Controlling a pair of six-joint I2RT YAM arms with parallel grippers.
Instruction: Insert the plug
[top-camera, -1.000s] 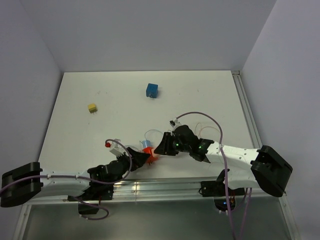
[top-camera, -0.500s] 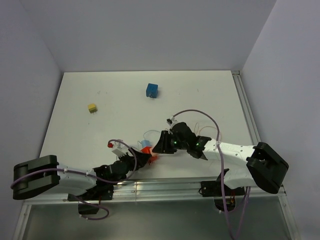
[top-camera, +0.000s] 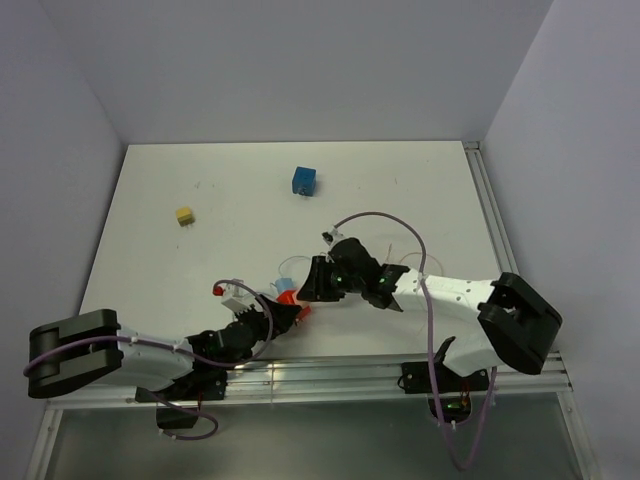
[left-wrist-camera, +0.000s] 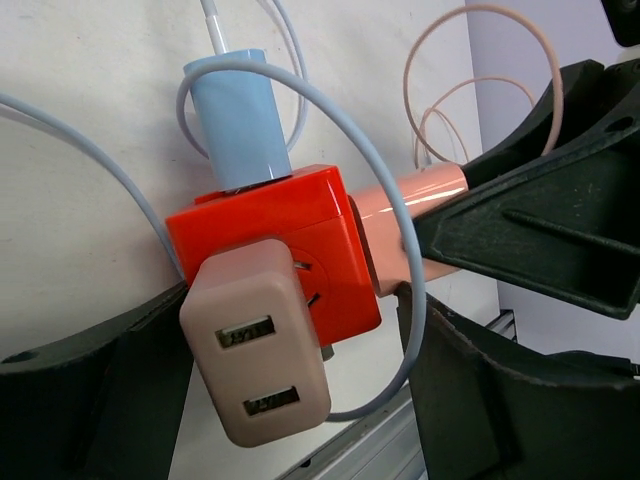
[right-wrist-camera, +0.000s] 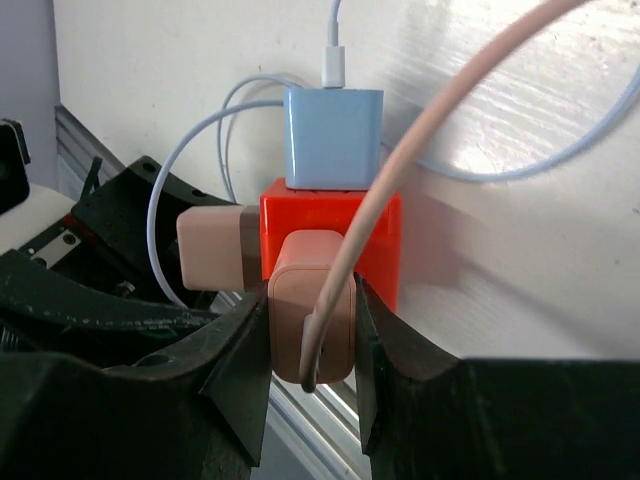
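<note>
Pink plug: pinched between the two fingers of the right gripper, which are closed hard on its flanks. Its nose is against the nearest face of the red socket cube. From the left wrist camera the plug body meets that face, but I cannot tell whether the pins are fully home.

Just past the fingertips:
- The cube itself. The left gripper comes at it from the opposite side, one finger on each side, but is open, not clamped on it.
- The blue plug sits on the cube face above the right fingertips in their camera's view.
- The pink USB charger is on the face to their left.

Further out:
- The plug's own pink cable arcs back over the right gripper.
- A white cable from the blue plug loops round the cube and passes out past the USB charger, clear of the joint between plug and cube.

Risks, as I judge them:
- An off-axis push could bind the pins or twist the cube between the open left fingers.
- The stiff pink cable could lever a half-seated plug back out once the fingers open.
- Releasing too early would let the plug drop.
</note>
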